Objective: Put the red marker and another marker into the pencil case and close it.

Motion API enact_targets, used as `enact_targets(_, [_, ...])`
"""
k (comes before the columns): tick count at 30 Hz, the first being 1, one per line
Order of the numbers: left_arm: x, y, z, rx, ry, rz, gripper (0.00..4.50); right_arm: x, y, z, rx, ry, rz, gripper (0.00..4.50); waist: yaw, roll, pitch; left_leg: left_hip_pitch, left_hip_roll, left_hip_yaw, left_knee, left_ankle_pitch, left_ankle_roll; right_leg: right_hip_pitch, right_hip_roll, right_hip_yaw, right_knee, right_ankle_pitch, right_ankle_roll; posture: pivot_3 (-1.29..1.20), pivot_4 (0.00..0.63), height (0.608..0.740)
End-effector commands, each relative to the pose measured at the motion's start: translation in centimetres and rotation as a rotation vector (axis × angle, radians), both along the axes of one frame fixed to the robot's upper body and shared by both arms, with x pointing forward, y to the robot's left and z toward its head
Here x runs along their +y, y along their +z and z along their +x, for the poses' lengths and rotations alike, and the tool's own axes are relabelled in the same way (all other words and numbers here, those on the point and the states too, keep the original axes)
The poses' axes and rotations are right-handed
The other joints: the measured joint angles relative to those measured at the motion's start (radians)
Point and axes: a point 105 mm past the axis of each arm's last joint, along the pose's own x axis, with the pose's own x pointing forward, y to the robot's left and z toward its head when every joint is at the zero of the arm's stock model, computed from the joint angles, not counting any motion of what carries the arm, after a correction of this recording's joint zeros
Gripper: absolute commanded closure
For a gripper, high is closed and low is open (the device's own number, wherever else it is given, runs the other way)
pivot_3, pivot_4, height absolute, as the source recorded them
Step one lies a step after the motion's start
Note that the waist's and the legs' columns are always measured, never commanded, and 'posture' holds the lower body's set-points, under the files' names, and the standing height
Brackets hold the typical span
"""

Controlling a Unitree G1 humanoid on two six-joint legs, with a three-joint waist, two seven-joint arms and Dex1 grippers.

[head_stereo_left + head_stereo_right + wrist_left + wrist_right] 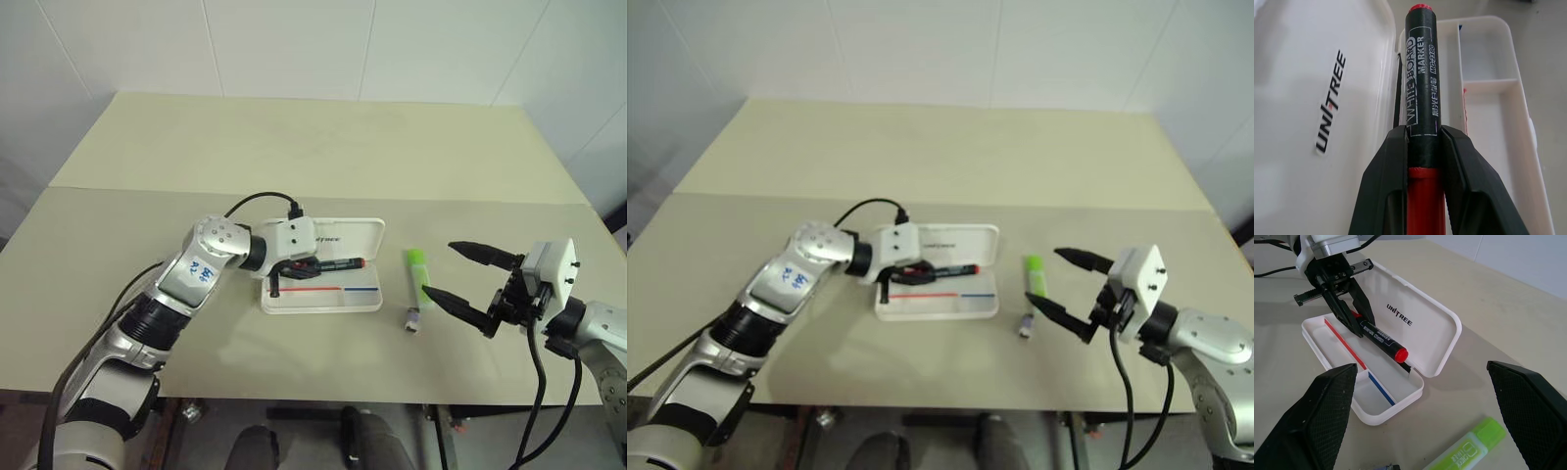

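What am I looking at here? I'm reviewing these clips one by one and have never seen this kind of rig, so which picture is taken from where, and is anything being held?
This is a two-armed humanoid robot at a beige table. The two wide pictures come from a stereo camera in its head, looking down over its arms. The other two come from cameras on its wrists, looking along each gripper's black fingers.

The left gripper is shut on the red marker, a whiteboard marker, holding it over the open white pencil case.

The right gripper is open and holds nothing. Beside it, right of the case, lies the light-green highlighter, with a small grey piece at its near end.
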Motion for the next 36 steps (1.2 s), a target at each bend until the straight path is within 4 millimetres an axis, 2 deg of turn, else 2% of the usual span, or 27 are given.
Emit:
enact_targets(1, [-0.3,1.3,0.2,-0.058,-0.008,-0.003,3.92,0.0,1.3,-0.4,-0.07,-0.003,-0.008,0.0,0.0,0.0,0.0,0.0,0.0,0.0,0.0,0.0,0.0,0.0,0.0,0.0,0.0,0.0,0.0,0.0,0.15,0.74])
enact_targets(12, [-0.7,1.3,-0.2,-0.046,-0.02,-0.02,0.2,0.0,1.0,-0.4,-0.066,-0.011,-0.009,0.0,0.0,0.0,0.0,0.0,0.0,0.0,0.0,0.0,0.0,0.0,0.0,0.0,0.0,0.0,0.0,0.0,0.15,0.74])
enact_targets(13, [-0.8,1.3,-0.3,-0.043,-0.023,-0.022,0.04,0.1,1.0,-0.4,-0.065,-0.011,-0.008,0.0,0.0,0.0,0.0,0.0,0.0,0.0,0.0,0.0,0.0,0.0,0.0,0.0,0.0,0.0,0.0,0.0,0.15,0.74])
enact_targets(18, [-1.1,1.3,-1.5,-0.009,-0.051,-0.062,0.04,0.3,0.3,-0.4,-0.024,-0.039,-0.005,0.0,0.0,0.0,0.0,0.0,0.0,0.0,0.0,0.0,0.0,0.0,0.0,0.0,0.0,0.0,0.0,0.0,0.15,0.74])
enact_targets(24, [-1.0,2.4,-3.5,0.009,-0.104,-0.236,0.04,0.9,-0.9,0.4,-0.003,-0.139,0.059,0.0,-0.003,0.0,0.0,0.001,0.0,0.0,0.0,0.0,0.0,0.0,0.0,0.001,0.001,0.0,0.0,0.0,0.15,0.74])
enact_targets(31, [1.4,3.2,-5.2,-0.02,-0.146,-0.423,0.04,1.9,-3.4,2.0,0.059,-0.29,0.1,0.0,-0.004,0.001,0.0,0.003,0.0,0.0,0.001,0.0,0.0,0.0,0.0,0.002,0.006,-0.001,-0.001,0.0,0.15,0.74])
enact_targets(36, [3.4,3.0,-5.8,0.006,-0.158,-0.46,0.04,1.9,-5.2,3.5,0.098,-0.397,0.092,0.0,-0.003,0.001,0.0,0.004,0.0,0.0,0.001,0.0,0.0,0.001,0.0,0.002,0.006,-0.001,-0.002,0.0,0.15,0.74])
